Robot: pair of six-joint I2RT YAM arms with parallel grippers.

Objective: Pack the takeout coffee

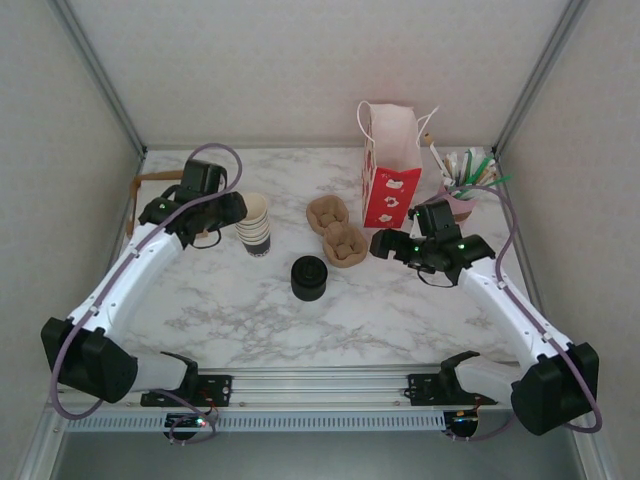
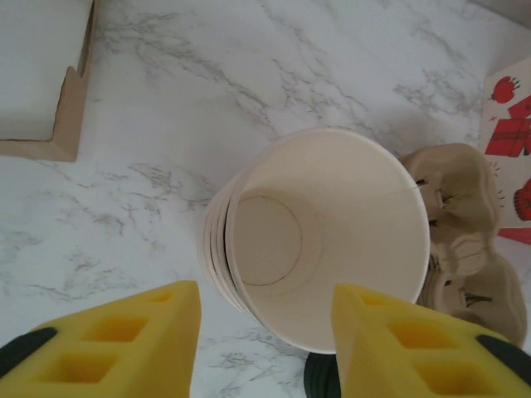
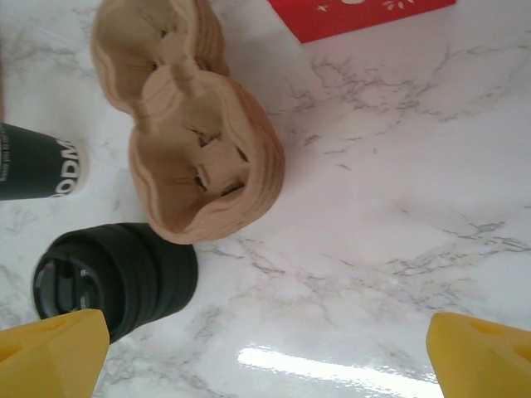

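Cups are nested in a stack (image 1: 254,228) left of centre in the overhead view, and the top cup (image 2: 332,240) is seen from above in the left wrist view. It is lidless, with a cream inside, a thin rolled rim and a faint circle at its bottom. Dark bands are seen low on the stack's sides.

The top cup's near rim is straddled by the left gripper (image 2: 265,332). Its yellow fingers (image 2: 141,340) are held apart, and a sliver of marble is seen between the left one and the stack.

A black lid stack (image 1: 309,278) is set lower right of the cups, apart from them. Pulp carriers (image 1: 338,230) lie to the right, and a red-and-white bag (image 1: 390,170) stands upright beyond them.

The right gripper (image 3: 265,344) is spread wide above bare marble, lower right of the carriers, with nothing between its fingers.

Open table (image 1: 330,325) is left across the lower middle of the overhead frame. The cups are kept well clear of the left and back edges.
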